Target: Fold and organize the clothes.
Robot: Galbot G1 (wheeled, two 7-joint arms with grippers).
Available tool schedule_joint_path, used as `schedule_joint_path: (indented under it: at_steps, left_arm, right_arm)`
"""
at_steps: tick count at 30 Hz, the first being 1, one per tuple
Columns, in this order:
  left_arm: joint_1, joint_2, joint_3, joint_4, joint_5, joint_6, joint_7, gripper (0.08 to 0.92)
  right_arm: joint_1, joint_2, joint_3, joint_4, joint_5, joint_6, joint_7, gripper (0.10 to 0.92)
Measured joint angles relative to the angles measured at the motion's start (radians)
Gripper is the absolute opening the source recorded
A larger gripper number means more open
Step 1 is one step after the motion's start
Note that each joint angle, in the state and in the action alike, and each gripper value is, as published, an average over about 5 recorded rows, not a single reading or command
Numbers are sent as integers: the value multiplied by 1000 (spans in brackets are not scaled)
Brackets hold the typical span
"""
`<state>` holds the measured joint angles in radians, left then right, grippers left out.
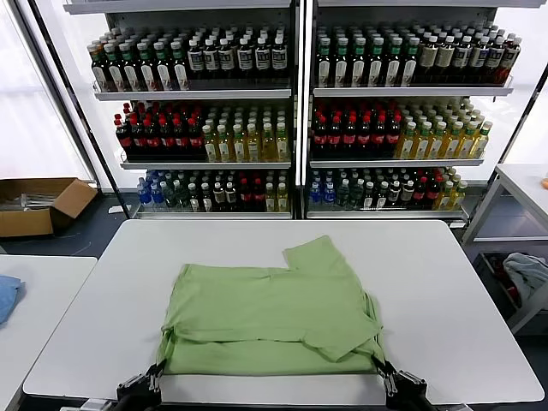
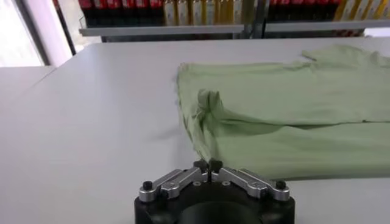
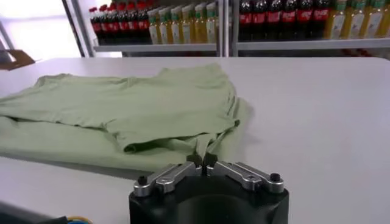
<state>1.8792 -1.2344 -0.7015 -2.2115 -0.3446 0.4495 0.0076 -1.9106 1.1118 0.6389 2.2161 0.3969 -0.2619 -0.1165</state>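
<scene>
Pinching the shirt (image 1: 270, 321)'s near corners: left pincer (image 2: 208, 165), right pincer (image 3: 202, 161).

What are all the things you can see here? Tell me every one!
shirt: one, light green, partly folded on the table's near half
table: one, white, in front of the robot
side table: one, white, to the left
blue cloth: one, on the side table
cardboard box: one, brown, on the floor, far left
bottle shelves: two units, many drinks, behind the table
grey-blue bundle: one, far right
left pincer: black, shut on the shirt's near left corner
right pincer: black, shut on the shirt's near right corner
</scene>
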Motion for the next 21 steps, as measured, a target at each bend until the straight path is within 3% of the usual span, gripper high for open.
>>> schedule_joint_path:
  at_steps: [12,21]
  left_arm:
    - [63,25,-98,-123,-51,41,-9,465]
    - [-62,138,-126,-99,-179,63,29,725]
  right_arm:
    - [53,-41,63,32,114,-22,11,577]
    - [378,-119,-17,-104,186,-94,-19,805]
